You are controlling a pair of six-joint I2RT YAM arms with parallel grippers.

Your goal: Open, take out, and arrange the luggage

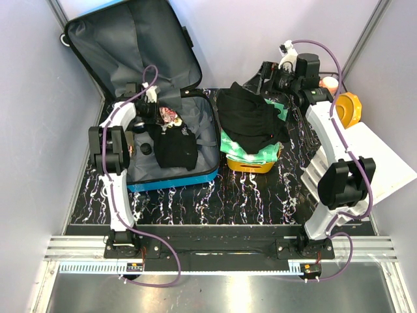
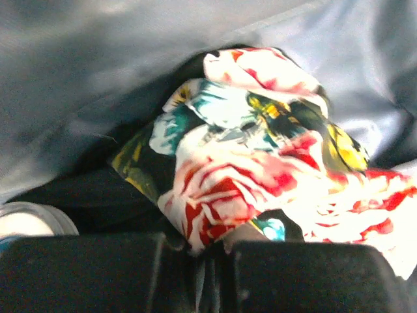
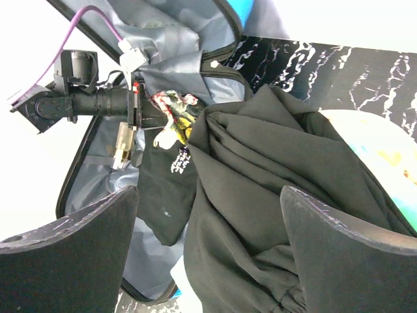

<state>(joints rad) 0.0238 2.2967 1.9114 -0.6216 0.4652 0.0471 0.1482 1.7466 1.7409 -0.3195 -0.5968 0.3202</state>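
Observation:
The blue suitcase [image 1: 172,180] lies open at the left, its grey-lined lid [image 1: 124,45] leaning on the back wall. My left gripper [image 1: 159,114] is inside it, shut on a floral red, white and green cloth [image 1: 169,117]. In the left wrist view the cloth [image 2: 247,169] is pinched between the dark fingers [image 2: 85,274]. A black garment [image 1: 174,147] lies in the case below it. My right gripper [image 1: 267,78] is open and empty at the back, above another black garment [image 1: 251,117]. Its wrist view shows that garment [image 3: 273,182] between the spread fingers [image 3: 71,254].
An orange basket [image 1: 251,164] right of the case holds green clothes under the black garment. An orange bowl [image 1: 348,107] and a white board [image 1: 378,156] are at the right. A white jar [image 2: 26,222] lies in the case.

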